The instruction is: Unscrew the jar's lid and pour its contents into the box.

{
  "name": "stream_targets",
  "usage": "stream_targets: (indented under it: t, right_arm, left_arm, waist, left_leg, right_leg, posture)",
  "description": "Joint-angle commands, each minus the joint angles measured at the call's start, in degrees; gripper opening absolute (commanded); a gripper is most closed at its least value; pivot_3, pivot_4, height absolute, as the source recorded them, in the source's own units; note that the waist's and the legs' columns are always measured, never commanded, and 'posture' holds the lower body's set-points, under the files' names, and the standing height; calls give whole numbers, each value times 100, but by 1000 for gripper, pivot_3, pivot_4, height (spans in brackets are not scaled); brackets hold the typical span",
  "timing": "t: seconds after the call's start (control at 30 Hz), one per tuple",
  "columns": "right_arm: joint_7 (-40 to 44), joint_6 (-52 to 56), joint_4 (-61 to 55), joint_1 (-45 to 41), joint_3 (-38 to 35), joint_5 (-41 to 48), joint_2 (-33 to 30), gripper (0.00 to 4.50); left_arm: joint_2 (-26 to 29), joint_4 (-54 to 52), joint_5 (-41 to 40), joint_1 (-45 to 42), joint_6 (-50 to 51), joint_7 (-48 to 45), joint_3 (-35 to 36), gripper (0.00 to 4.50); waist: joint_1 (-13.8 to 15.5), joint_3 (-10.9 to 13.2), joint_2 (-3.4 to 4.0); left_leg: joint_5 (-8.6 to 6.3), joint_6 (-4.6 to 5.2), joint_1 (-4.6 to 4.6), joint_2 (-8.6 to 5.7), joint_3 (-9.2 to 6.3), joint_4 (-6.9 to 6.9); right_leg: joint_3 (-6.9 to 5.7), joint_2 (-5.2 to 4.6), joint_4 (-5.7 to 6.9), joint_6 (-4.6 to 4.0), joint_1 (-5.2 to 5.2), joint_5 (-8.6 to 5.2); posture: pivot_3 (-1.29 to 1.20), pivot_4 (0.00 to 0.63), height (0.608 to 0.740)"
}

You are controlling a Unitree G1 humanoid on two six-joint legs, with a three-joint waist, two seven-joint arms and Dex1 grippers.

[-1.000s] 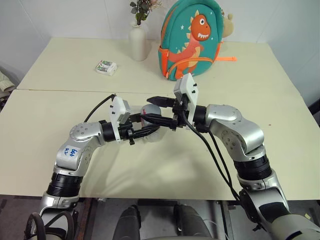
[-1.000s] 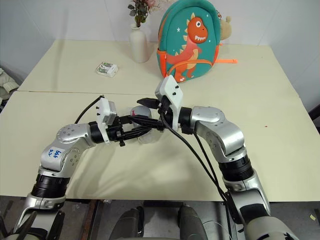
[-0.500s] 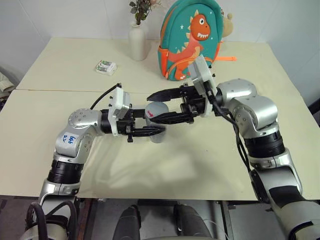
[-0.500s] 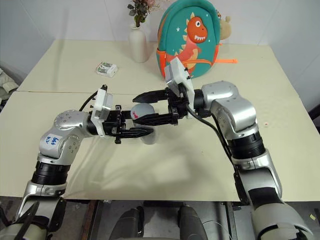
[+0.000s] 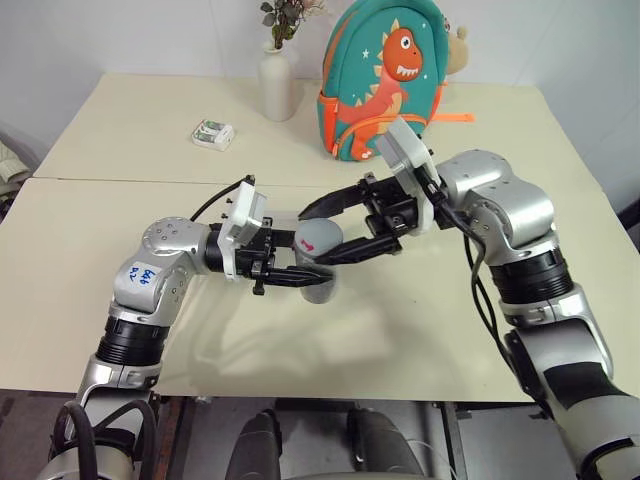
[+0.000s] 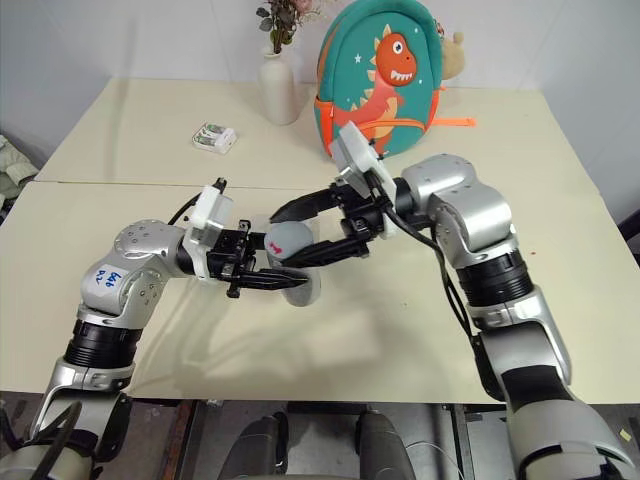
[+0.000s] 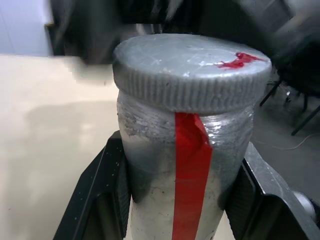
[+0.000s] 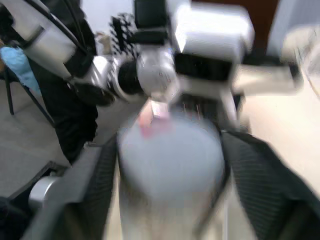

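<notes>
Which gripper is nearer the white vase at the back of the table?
Right. The right gripper is at the lid, ahead of the left gripper, which clamps the jar farther from the vase.

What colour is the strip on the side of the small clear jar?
Red, running down the small clear jar below its grey screw lid; clearest in the left wrist view.

The lid is grey with a ridged rim and a small red smear on top; the jar below it is clear and cloudy, a red strip running down its side; the left claw and the right claw have black fingers on white and silver arms; the bench is pale cream; beyond the jar, the backpack is teal with orange trim, white stars and an orange dinosaur; the vase is white; the packet is white and green.
</notes>
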Motion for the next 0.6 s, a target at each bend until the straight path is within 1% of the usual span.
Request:
stream_targets:
  t: [0.03, 0.13, 0.23, 0.37, 0.47, 0.6]
  right_arm:
    - [38, 120, -278, -30, -171, 92, -74, 4479]
    - [-62, 142, -343, -2, -293, 126, -85, 4479]
    - [-550, -81, -492, 144, -608, 86, 3, 4479]
    - [-1051, 63, -1030, 462, -747, 203, 126, 4479]
    - [-1513, 142, -1346, 613, -717, 156, 334, 4479]
    - [-2111, 170, -1530, 682, -501, -95, 663, 4479]
  left_arm:
    - [85, -169, -122, 26, -49, 19, 123, 2008]
    - [144, -115, -67, 65, -79, 76, 172, 2008]
    - [174, -210, -53, 216, -5, 372, 293, 2008]
    - [174, -351, 88, 385, -1, 816, 317, 2008]
    - [136, -388, 169, 401, 18, 1117, 269, 2008]
    - [-10, -423, 168, 325, 12, 1398, 227, 2008]
  waist:
    - [-19, 1, 2]
    - [-26, 1, 2]
    - [-4, 1, 2]
    - [1, 1, 2]
    - [-11, 1, 2]
    - [-5, 1, 2]
  left_leg:
    - [0, 0, 1, 0, 2, 0]
    - [0, 0, 2, 2, 1, 0]
    - [0, 0, 0, 1, 0, 1]
    - [0, 0, -3, 2, 0, 0]
    - [0, 0, -9, 2, -2, 1]
    - [2, -3, -10, 1, -1, 5]
  right_leg:
    - [1, 0, 3, 0, -1, 0]
    - [1, 2, 5, 0, -2, 0]
    - [1, 1, 3, 0, -2, 0]
    - [1, 1, 0, 0, -2, 0]
    - [1, 1, 5, 0, -11, 0]
    - [2, 1, 17, 0, -16, 0]
  posture:
    - [0, 150, 740]
    - [0, 150, 740]
    - [0, 150, 740]
    - [0, 150, 740]
    - [0, 150, 740]
    - [0, 150, 740]
